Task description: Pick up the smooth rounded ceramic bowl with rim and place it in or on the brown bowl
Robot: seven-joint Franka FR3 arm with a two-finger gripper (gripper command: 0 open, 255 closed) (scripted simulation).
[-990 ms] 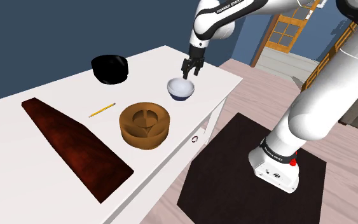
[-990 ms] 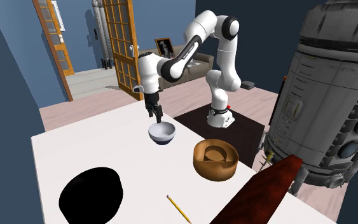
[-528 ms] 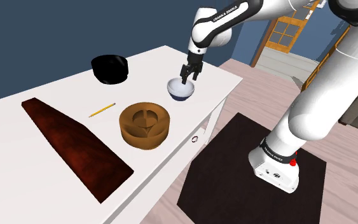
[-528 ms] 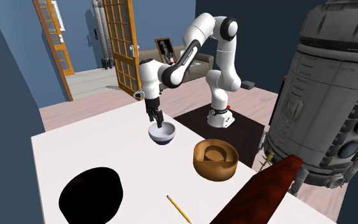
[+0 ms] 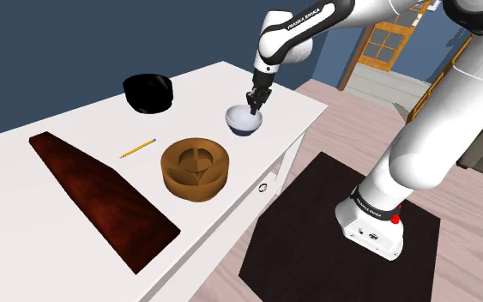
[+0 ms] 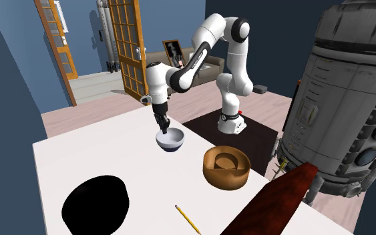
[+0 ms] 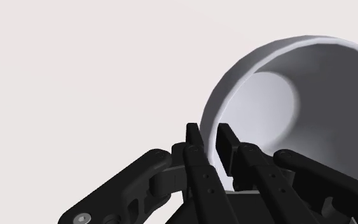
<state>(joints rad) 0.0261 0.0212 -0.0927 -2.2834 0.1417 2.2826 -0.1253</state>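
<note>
We are clamping our claw point(image 7: 209, 131) narrowly on the rim of the white bowl point(image 7: 279, 108), which is sitting on the table point(image 5: 198, 93) near the brown bowl point(image 5: 196, 168).

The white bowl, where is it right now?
In the shoulder view the white bowl sits near the table's right edge, just up-right of the brown bowl, its rim clasped by the end effector.
</note>
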